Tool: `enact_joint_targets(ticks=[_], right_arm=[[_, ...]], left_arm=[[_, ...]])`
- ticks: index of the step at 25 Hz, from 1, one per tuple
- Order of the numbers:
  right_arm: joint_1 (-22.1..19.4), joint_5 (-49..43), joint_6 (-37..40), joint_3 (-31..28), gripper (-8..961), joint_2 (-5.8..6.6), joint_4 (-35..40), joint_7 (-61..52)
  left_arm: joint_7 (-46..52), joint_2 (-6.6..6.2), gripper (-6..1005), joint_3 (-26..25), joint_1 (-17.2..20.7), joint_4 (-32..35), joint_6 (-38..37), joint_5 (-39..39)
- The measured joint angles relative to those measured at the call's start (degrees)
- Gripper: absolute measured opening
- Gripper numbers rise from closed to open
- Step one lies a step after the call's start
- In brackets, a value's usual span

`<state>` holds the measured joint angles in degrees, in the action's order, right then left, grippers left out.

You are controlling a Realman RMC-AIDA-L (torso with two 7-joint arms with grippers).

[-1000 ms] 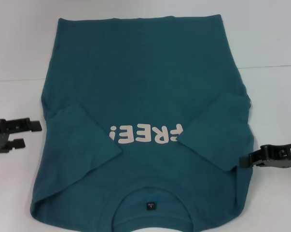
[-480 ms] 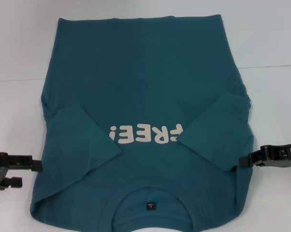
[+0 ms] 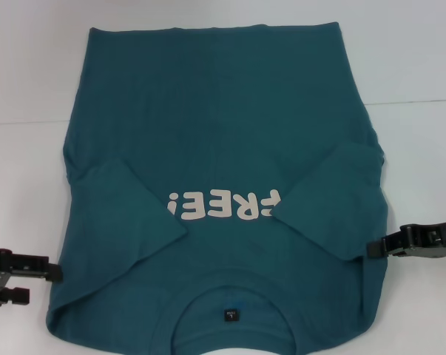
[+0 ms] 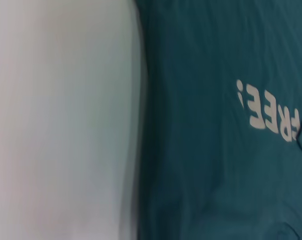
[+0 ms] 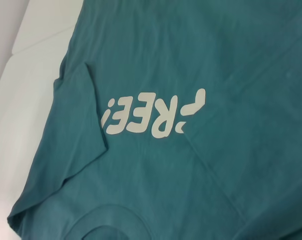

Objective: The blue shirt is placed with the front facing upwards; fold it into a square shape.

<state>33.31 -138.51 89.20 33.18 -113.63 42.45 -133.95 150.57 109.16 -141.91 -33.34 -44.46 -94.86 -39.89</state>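
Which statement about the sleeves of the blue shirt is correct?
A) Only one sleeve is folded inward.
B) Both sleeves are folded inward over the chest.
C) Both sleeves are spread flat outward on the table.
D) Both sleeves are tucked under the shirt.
B: on the blue shirt the left sleeve and the right sleeve both lie on top of the front, and the right one covers the start of the white "FREE!" lettering.
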Motion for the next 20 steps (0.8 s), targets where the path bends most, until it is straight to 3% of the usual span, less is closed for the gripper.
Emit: enact_joint_targets(ticks=[4,11,20], right_arm=[[-0.01,0.01,0.15,0.04,45,0.05,0.18,-0.01],[-0.18,0.00,0.63,-0.24,45,0.01,1.39,-0.04],[0.04,-0.01,0.63,-0.21,45,-0.01,1.40,0.02]], left_arm=[[0.84,0.16,875,0.00,-0.80,0.21,-0.51,1.37],[0.95,1.75,875,-0.02,-1.94,0.41,-0.48,5.40],[0.96,1.99,876,-0.04,-1.91,2.18,2.23,6.00]])
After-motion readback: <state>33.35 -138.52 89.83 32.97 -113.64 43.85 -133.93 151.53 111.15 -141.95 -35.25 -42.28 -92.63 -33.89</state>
